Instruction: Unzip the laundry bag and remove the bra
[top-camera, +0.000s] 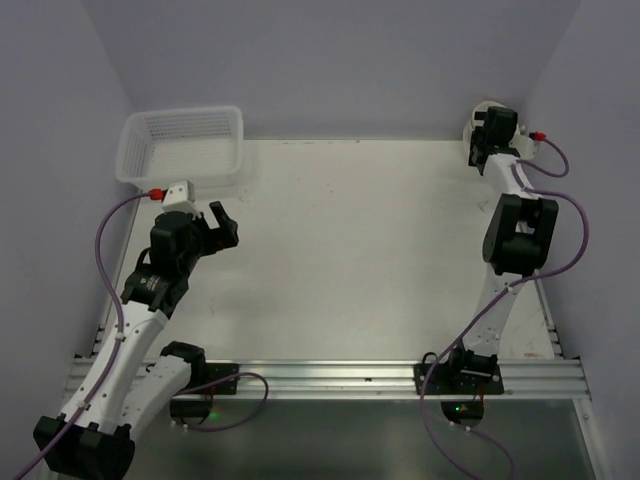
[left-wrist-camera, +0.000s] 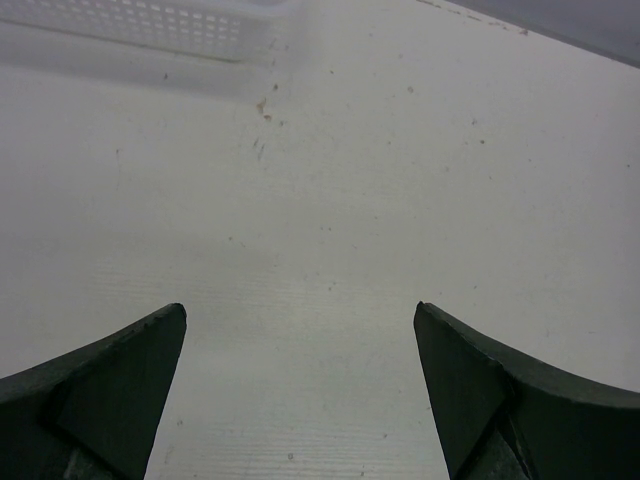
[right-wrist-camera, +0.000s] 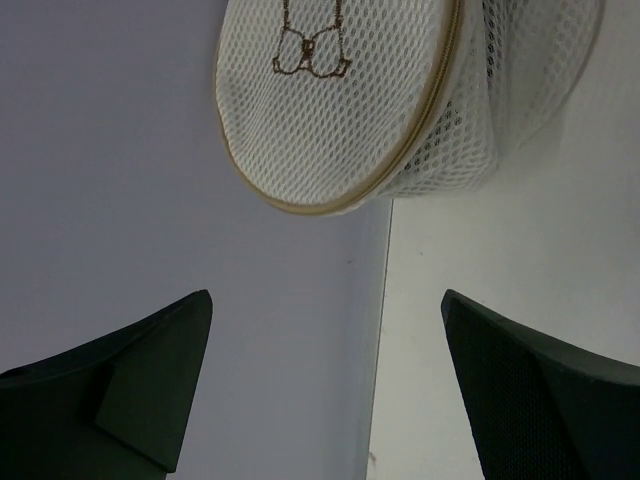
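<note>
Laundry bag (right-wrist-camera: 340, 110) sits at the counter's (top-camera: 350, 260) far right corner, right where it meets the wall. It looks upright on its base, printed face on top. Beige zip rim seems shut all round; can't make out the bra thru the mesh. Right jaws are wide apart w/ nothing in them, aimed at the bag from just short of it, prob. lining up on the zip pull, which I can't spot. Left arm (top-camera: 150, 285) is well apart, near the far left corner by the white basket (top-camera: 185, 140). Left jaws are also spread & empty over the counter, likely waiting to steady the bag.
</note>
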